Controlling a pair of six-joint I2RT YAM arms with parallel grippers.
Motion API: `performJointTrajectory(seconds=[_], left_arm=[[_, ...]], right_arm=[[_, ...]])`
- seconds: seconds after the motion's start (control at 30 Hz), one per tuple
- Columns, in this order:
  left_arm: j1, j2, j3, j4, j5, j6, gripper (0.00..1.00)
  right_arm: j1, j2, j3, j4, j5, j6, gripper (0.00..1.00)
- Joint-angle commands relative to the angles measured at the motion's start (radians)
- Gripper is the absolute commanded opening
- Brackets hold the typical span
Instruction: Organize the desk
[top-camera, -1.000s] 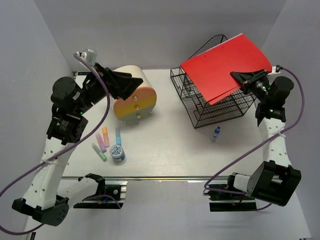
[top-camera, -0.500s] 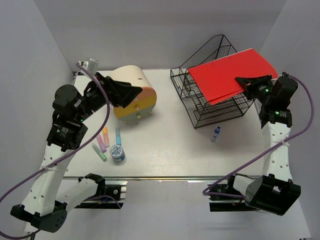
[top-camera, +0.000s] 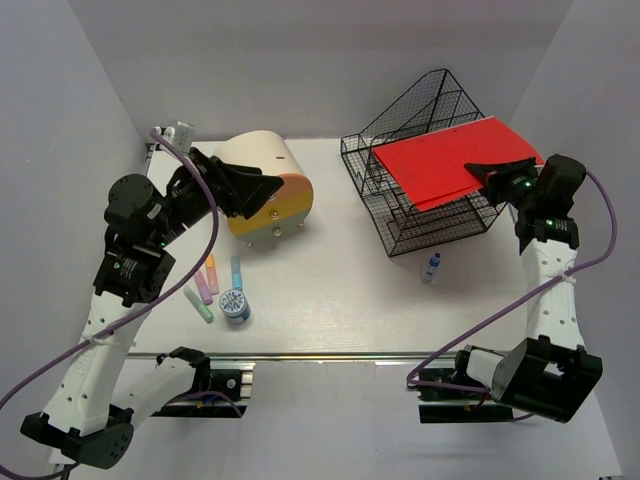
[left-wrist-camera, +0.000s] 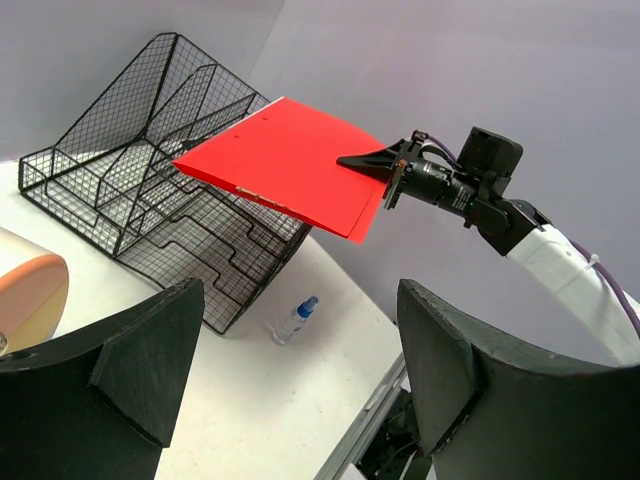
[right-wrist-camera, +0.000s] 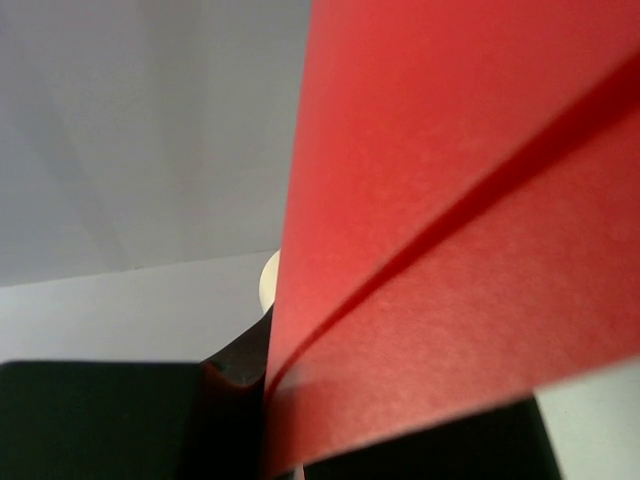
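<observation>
The white bench (top-camera: 340, 300) fills the floor of a white-walled booth (top-camera: 300, 60), with a silver rail (top-camera: 330, 355) running along its near edge just ahead of the two arm bases. Its middle is bare from near to far, the widest open lane between the clutter on either side.

At far right stands a black wire rack (top-camera: 440, 225), its right end close to the right wall and its near corner well back from the rail. A red folder (top-camera: 445, 160) lies tilted over the rack's top, its left edge reaching in among the upper tiers; whether it touches the wire cannot be told. The right pincer (top-camera: 478, 170) is closed on the folder's near right edge, and in the right wrist view the red sheets fill most of the frame between the dark fingers. A small bottle with a blue cap (top-camera: 432, 266) stands on the bench just near of the rack, apart from it.

At far left sits a cream drawer box with an orange front (top-camera: 290, 205), near the left and far edges. The left pincer (left-wrist-camera: 298, 300) hangs above and just left of it, spread wide and holding nothing.

Near of the box, a loose group lies toward the left edge: an orange marker (top-camera: 211, 272), a pink marker (top-camera: 202, 287), a green marker (top-camera: 198, 303) and a blue marker (top-camera: 237, 272), with a small round tin (top-camera: 235, 303) beside them. Right of the tin, the strip of bench along the rail is bare.
</observation>
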Motion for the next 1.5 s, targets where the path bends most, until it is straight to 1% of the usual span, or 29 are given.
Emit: performJointTrajectory(seconds=[0.0, 0.3, 0.53, 0.73, 1.2, 1.23, 1.33, 1.37, 1.4, 1.43, 1.47], left_arm=[[-0.005, -0.005, -0.010, 0.026, 0.015, -0.007, 0.88], [-0.005, -0.005, -0.033, 0.042, 0.013, -0.010, 0.88], [-0.005, 0.005, -0.032, 0.048, 0.013, -0.012, 0.88], [-0.005, 0.006, -0.035, 0.051, 0.012, -0.010, 0.88], [-0.005, 0.000, -0.026, 0.042, 0.007, -0.010, 0.88], [-0.005, 0.002, -0.023, 0.040, 0.006, -0.010, 0.88], [-0.005, -0.001, -0.019, 0.036, 0.003, -0.010, 0.88], [-0.005, -0.001, -0.019, 0.037, 0.004, -0.010, 0.88], [-0.005, -0.003, -0.018, 0.037, 0.003, -0.010, 0.89], [-0.005, -0.004, -0.018, 0.036, 0.003, -0.010, 0.88], [-0.005, -0.006, -0.016, 0.034, 0.003, -0.010, 0.88]], right_arm=[[0.002, 0.004, 0.007, 0.066, -0.004, 0.029, 0.00], [0.005, 0.063, -0.014, 0.164, 0.000, 0.062, 0.00], [0.014, 0.076, -0.031, 0.175, 0.000, 0.065, 0.00], [0.023, 0.109, -0.037, 0.250, 0.005, 0.086, 0.00], [0.035, 0.129, -0.080, 0.316, 0.030, 0.094, 0.01], [0.037, 0.124, -0.085, 0.321, 0.030, 0.092, 0.09], [0.035, 0.115, -0.105, 0.342, 0.022, 0.092, 0.21], [0.035, 0.112, -0.108, 0.347, 0.019, 0.091, 0.28], [0.034, 0.109, -0.111, 0.347, 0.016, 0.088, 0.32], [0.035, 0.104, -0.111, 0.350, 0.014, 0.082, 0.45], [0.035, 0.103, -0.112, 0.350, 0.011, 0.077, 0.49]])
